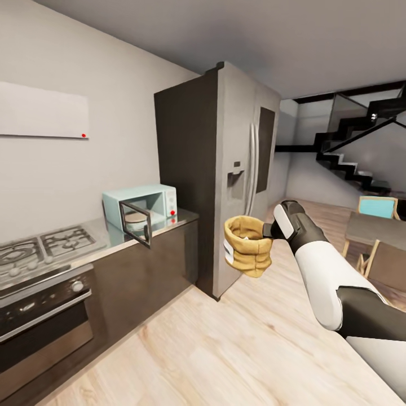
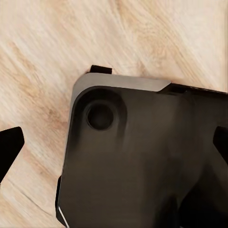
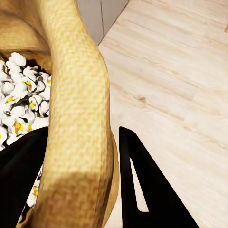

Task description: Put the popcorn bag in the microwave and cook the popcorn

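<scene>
My right gripper is shut on the rolled rim of the tan popcorn bag, holding it upright in the air in front of the fridge. In the right wrist view the rim sits between the two black fingers, and whitish-yellow popcorn fills the bag. The pale blue microwave stands on the grey countertop to the bag's left, its dark glass door swung open. My left gripper is open above the robot's dark base and the wood floor.
A tall grey fridge stands just behind the bag, at the counter's end. The gas hob and a black-fronted oven lie at the left. A dining table, chairs and a black staircase are at the right.
</scene>
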### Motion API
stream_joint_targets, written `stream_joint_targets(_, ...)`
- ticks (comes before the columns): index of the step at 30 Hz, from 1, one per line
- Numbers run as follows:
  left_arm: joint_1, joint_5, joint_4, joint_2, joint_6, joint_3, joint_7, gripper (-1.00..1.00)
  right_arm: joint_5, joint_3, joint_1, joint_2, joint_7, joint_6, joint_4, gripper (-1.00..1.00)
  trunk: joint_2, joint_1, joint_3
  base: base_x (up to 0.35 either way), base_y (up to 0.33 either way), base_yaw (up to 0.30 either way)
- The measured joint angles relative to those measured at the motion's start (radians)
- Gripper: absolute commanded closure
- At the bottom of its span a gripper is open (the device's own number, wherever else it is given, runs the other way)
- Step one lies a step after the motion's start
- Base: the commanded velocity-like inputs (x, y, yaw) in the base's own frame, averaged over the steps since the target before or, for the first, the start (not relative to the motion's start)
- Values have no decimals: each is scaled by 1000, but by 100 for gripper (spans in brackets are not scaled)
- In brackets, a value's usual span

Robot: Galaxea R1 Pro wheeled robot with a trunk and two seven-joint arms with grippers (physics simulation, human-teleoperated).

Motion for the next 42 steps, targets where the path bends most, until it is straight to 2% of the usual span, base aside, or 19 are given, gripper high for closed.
stream_joint_targets(24,0,-1,0,-1,-1,0,0,-100,0,-1,0,0,-2,0,1,100,0,0,0,319,-10,0)
stream_joint_targets(42,0,-2,-4,-2,-12,4,0,-100,0,1,0,0,-2,0,2,100,0,1,0,16,-5,241)
